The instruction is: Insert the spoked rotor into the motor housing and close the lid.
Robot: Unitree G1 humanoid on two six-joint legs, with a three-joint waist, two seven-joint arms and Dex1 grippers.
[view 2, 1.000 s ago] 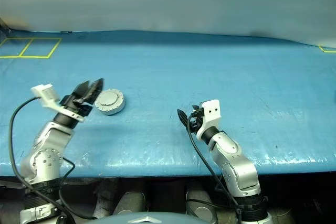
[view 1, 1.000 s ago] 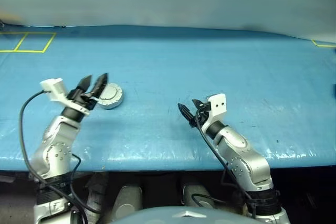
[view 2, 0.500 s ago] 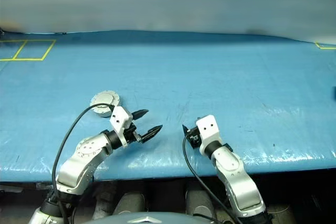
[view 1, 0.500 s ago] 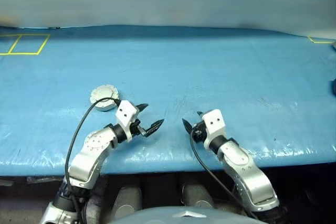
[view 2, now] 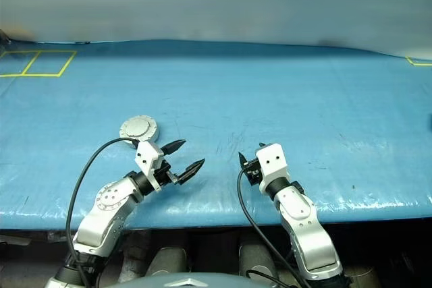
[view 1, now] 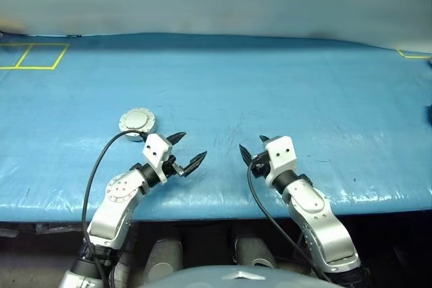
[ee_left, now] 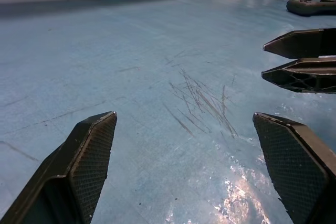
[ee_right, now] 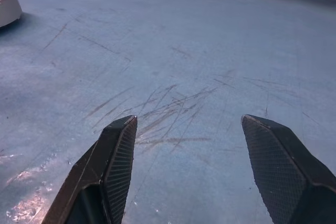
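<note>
One table [view 1: 283, 79]: blue cover, wide, scratched near the front middle; yellow taped lines at far left corner [view 1: 34, 55] and far right edge [view 1: 412, 53].
Left arm: silver links, black cable looped alongside, reaching in over the front edge, pointing forward and to the right.
Right arm: silver links, black cable, reaching in over the front edge, pointing forward.
Motor housing [view 1: 138, 123]: round, shallow, silver-grey; closed, lid [view 2: 139, 127] flat on top, pale outer face up, bumpy rim; resting on the blue cover, left of centre, just beyond the left wrist, touching neither gripper; edge also seen in the right wrist view [ee_right: 8, 6].
Spoked rotor: placement impossible to tell with lid down.
Left gripper [view 1: 185, 150]: black fingers [ee_left: 86, 161] spread wide, empty, low over the scratched patch, near the housing but apart from it.
Right gripper [view 1: 252, 146]: black fingers [ee_right: 113, 163] parted, empty, near the scratches, tips facing the left gripper's across a short gap; also seen in the left wrist view [ee_left: 302, 59].
</note>
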